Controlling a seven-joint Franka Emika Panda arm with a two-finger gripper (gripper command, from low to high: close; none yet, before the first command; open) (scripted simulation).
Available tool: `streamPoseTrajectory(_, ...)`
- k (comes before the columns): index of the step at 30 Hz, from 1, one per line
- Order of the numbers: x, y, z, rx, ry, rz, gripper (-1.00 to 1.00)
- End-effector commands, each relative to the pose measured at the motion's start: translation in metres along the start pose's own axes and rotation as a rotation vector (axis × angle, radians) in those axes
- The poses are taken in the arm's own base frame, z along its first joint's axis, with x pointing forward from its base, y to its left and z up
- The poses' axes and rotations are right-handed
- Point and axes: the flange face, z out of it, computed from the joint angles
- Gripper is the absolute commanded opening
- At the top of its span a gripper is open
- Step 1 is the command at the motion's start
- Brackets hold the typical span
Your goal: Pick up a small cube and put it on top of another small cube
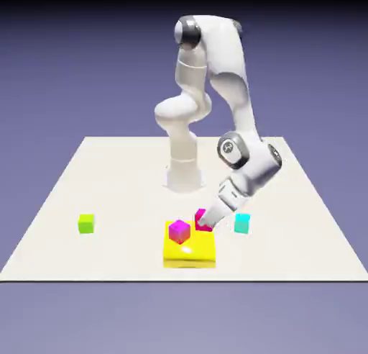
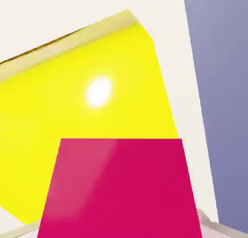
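Worktop (image 1: 108,173) is flat and cream, with blue-purple wall behind. Pincer (image 1: 204,220) holds the red cube (image 1: 200,217) tight beside the yellow block (image 1: 190,253). Green cube (image 1: 86,223) sits far off.

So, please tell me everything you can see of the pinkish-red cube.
The pinkish-red cube is small, plain and glossy, with one even colour and no markings. The gripper is shut on it; in the hand view it fills the lower middle and hides the finger tips. It sits tilted just behind the yellow block, between the magenta cube and the cyan cube. Whether it touches the table cannot be told.
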Motion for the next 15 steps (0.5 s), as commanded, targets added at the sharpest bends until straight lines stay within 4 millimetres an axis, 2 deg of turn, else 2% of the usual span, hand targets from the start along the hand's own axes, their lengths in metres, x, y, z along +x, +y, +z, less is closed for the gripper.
streamPoseTrajectory(1, -0.007, 0.022, 0.019, -0.004, -0.012, 0.007, -1.00)
streamPoseTrajectory(3, -0.027, 0.064, 0.057, -0.004, -0.041, 0.017, -1.00)
streamPoseTrajectory(6, -0.069, 0.116, 0.112, 0.004, -0.087, 0.027, -1.00)
streamPoseTrajectory(10, -0.143, 0.165, 0.180, 0.032, -0.149, 0.029, -1.00)
streamPoseTrajectory(11, -0.162, 0.172, 0.195, 0.043, -0.165, 0.021, -1.00)
streamPoseTrajectory(12, -0.170, 0.149, 0.208, 0.061, -0.194, -0.067, -1.00)
streamPoseTrajectory(13, -0.175, 0.138, 0.214, 0.071, -0.209, -0.111, -1.00)
streamPoseTrajectory(14, -0.175, 0.138, 0.214, 0.071, -0.209, -0.111, -1.00)
streamPoseTrajectory(15, -0.175, 0.137, 0.223, 0.068, -0.209, -0.109, -1.00)
